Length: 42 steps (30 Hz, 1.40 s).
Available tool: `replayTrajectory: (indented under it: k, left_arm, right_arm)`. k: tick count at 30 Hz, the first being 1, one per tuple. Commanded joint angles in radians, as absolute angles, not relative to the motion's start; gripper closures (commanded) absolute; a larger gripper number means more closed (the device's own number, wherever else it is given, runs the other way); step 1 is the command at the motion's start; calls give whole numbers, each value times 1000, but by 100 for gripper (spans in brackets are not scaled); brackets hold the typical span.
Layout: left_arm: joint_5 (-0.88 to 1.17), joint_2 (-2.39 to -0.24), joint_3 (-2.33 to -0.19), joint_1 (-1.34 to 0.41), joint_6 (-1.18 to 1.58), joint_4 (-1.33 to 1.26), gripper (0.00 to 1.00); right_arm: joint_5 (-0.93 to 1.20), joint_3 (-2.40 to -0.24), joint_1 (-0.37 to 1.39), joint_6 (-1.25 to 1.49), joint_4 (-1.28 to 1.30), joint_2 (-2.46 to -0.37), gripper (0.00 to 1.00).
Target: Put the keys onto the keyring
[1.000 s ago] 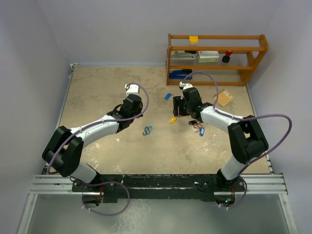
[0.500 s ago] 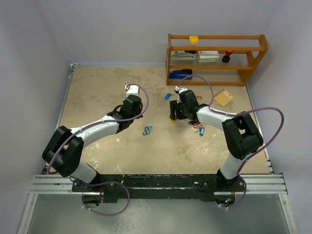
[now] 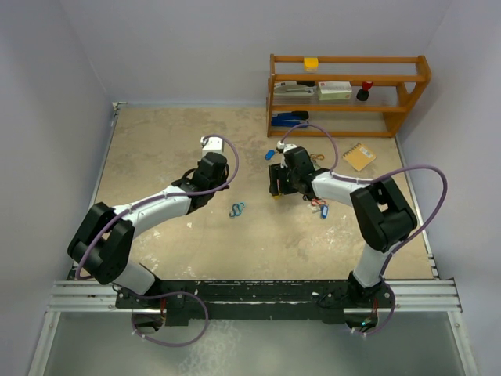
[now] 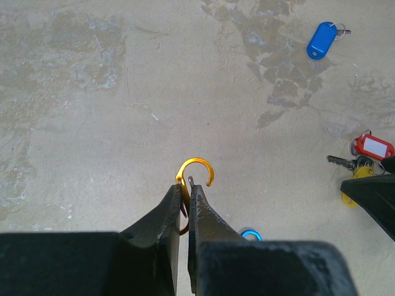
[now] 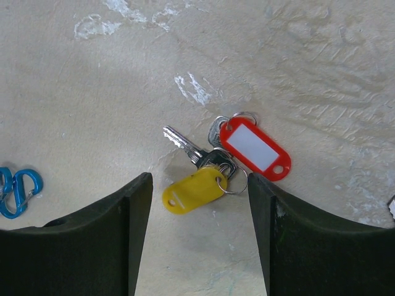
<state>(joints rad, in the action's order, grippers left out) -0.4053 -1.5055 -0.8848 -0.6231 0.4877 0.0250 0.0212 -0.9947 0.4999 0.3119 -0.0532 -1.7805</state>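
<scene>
Near the middle of the table (image 3: 156, 149), the right gripper (image 5: 199, 180) hangs with its jaws spread wide – nothing clasped between them – over a small bunch of keys. The yellow-tagged key (image 5: 192, 190) lies on the surface between the two fingers, and the red-tagged key (image 5: 256, 146) lies touching it, its ring lying apart from the yellow one's. Across from it, the left gripper (image 4: 186, 185) is clenched tight on an orange clip (image 4: 195, 160), whose open hook sticks out past the fingertips (whether it touches the table is hard to tell). A blue-tagged key (image 4: 322, 40) lies well apart from the bunch, and a blue figure-eight clip (image 5: 15, 191) rests on the table beside one right-hand finger.
</scene>
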Motion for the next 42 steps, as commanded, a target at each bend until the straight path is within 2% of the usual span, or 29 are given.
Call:
replayTrajectory:
  k: [1,18,28,42]
  left_arm:
    - [-422,-1488,-876,-626,499,-2,100]
    - [-447,-1462,-870,-626,498,8,100]
    - [-454,-1454,-864,-625,498,8,100]
    - [-460,-1454,-865,-626,495,8,100]
  right_arm:
    - [53,-1022,519,321,-75,-1799,34]
    - [52,-1096,638,338,-63,-1851,34]
    - [-18,-1050,644,348,-92,-1761,34]
    - [-36,-1090,643,290,-71,-1813,35]
